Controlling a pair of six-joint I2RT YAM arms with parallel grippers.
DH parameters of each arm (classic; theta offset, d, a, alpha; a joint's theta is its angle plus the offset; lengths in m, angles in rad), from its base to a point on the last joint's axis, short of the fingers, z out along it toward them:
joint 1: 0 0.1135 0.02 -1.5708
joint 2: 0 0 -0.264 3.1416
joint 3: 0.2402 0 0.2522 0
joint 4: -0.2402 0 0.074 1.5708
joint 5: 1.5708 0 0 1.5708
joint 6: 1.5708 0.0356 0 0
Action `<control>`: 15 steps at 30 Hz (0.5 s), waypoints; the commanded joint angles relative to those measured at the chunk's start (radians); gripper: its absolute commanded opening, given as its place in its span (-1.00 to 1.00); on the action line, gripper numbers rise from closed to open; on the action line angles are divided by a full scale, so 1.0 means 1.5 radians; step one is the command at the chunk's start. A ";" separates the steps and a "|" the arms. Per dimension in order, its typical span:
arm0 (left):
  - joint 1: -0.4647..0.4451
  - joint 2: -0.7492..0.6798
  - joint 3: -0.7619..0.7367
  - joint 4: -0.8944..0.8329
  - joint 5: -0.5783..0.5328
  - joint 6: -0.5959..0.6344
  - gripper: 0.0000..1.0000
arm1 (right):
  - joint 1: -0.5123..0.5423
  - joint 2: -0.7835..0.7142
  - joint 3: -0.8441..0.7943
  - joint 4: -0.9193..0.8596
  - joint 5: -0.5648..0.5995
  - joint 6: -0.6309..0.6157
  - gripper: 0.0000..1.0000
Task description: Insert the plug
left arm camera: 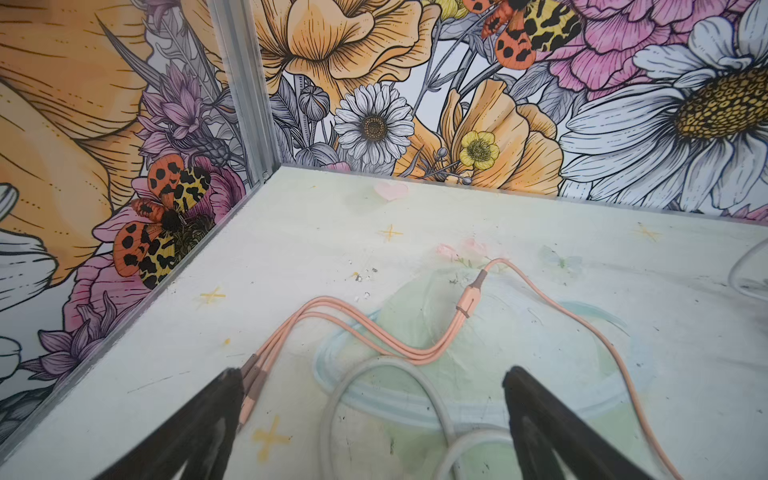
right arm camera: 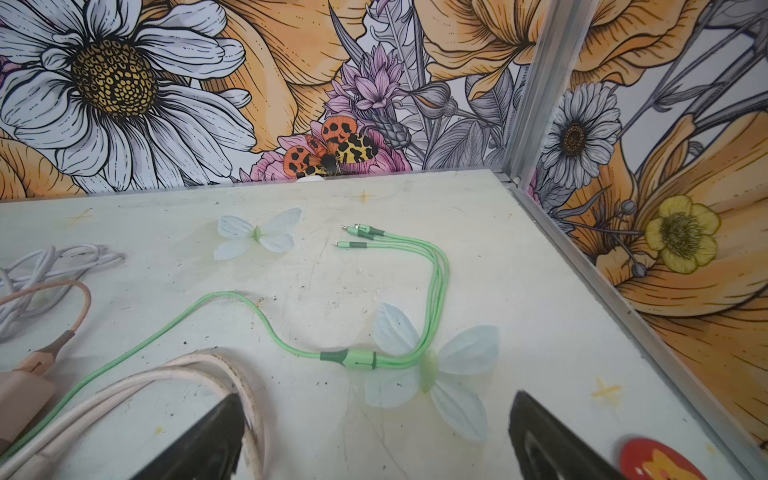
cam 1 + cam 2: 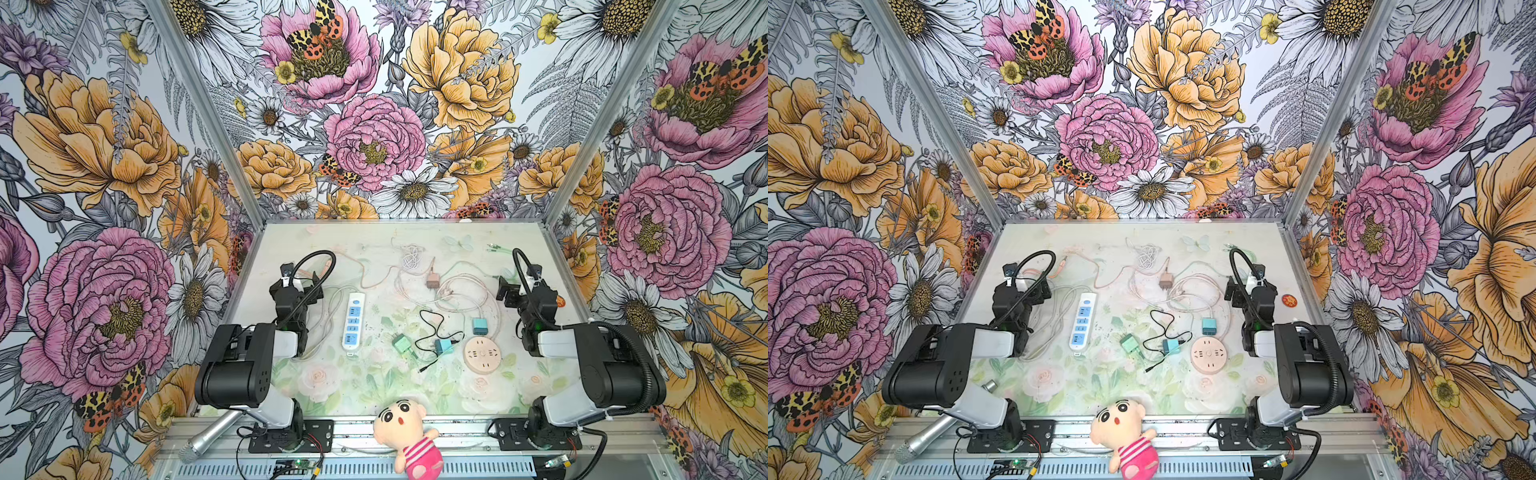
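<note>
Both top views show a white power strip (image 3: 353, 318) (image 3: 1082, 319) with blue sockets lying left of the middle. A round pink socket (image 3: 482, 354) (image 3: 1211, 354) lies to the right. Between them lie a green plug (image 3: 401, 344) and a teal plug (image 3: 443, 345) with a black cord; a blue plug (image 3: 479, 325) lies just behind the round socket. A pink-brown plug (image 3: 432, 280) lies further back. My left gripper (image 3: 305, 286) (image 1: 372, 374) is open over a grey cable, left of the strip. My right gripper (image 3: 509, 291) (image 2: 376, 399) is open at the right, holding nothing.
A pink three-headed cable (image 1: 469, 299) ends beside my left finger. A green three-headed cable (image 2: 357, 359) and a cream cord (image 2: 187, 365) lie before my right gripper. A red badge (image 2: 656, 459) sits near the right wall. A plush doll (image 3: 409, 432) and a microphone (image 3: 212, 434) rest at the front rail.
</note>
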 commanded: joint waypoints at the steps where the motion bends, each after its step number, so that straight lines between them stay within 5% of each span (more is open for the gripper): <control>1: -0.005 0.000 -0.006 0.023 -0.012 0.000 0.97 | 0.001 0.003 0.011 0.006 -0.007 -0.005 0.99; 15: -0.008 0.000 -0.004 0.020 -0.010 0.004 0.97 | 0.001 0.003 0.014 0.003 -0.006 -0.005 0.99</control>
